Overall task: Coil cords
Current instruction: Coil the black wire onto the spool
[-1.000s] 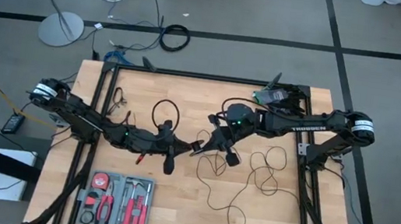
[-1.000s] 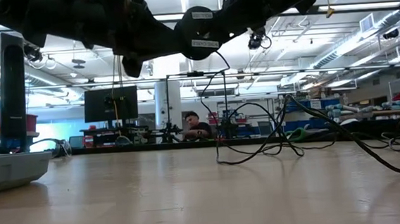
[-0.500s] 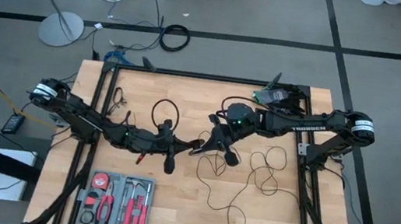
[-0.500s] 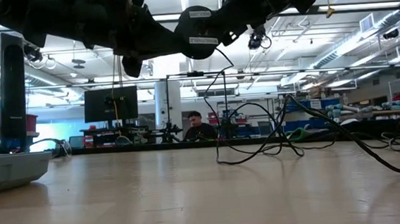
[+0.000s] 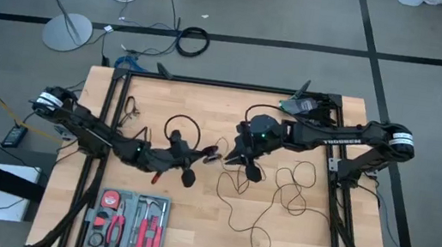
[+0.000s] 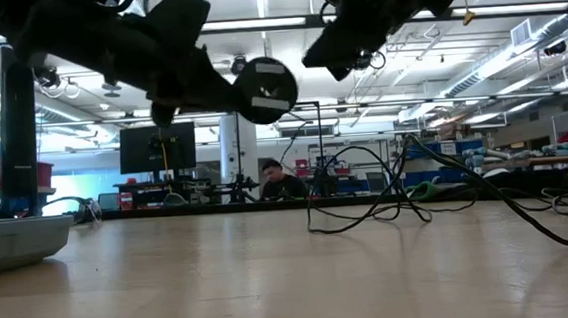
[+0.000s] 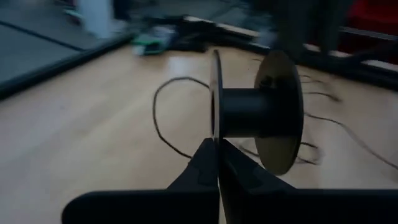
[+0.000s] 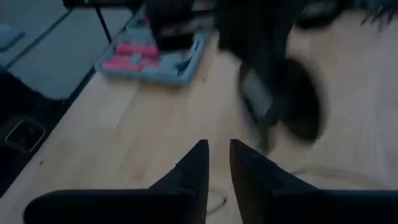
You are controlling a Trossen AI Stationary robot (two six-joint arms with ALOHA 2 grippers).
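The cord [image 5: 276, 196] is thin and black and lies in loose loops on the table's right half; in the low view the cord [image 6: 387, 197] rises off the wood. Its round black puck [image 7: 258, 112], shaped like a spool with two discs, hangs above the table's middle. The low view shows the puck [image 6: 264, 88] too. My left gripper [image 7: 217, 158] is shut on it. My right gripper [image 8: 217, 155] stands just to the puck's right, clear of it, fingers a little apart with nothing between them. My left gripper pinches the rim of one of the puck's discs [image 7: 215, 127] between its two fingertips, edge-on. The fingers come nearly level from the table's left, slanting a little down. The puck is lifted clear of the table, its axle lying roughly level across the fingers.
A grey tool case [image 5: 131, 222] with red-handled tools lies at the near left. The black loop [image 5: 182, 124] behind my left gripper is the arm's own cable. A green device [image 5: 310, 107] sits at the far right corner. Bare wood spreads along the near edge.
My right gripper has come off the puck and rolled. My left gripper, still on the puck, has tipped downward and carried it lower and a little toward the table's left, so the puck now hangs apart from my right gripper.
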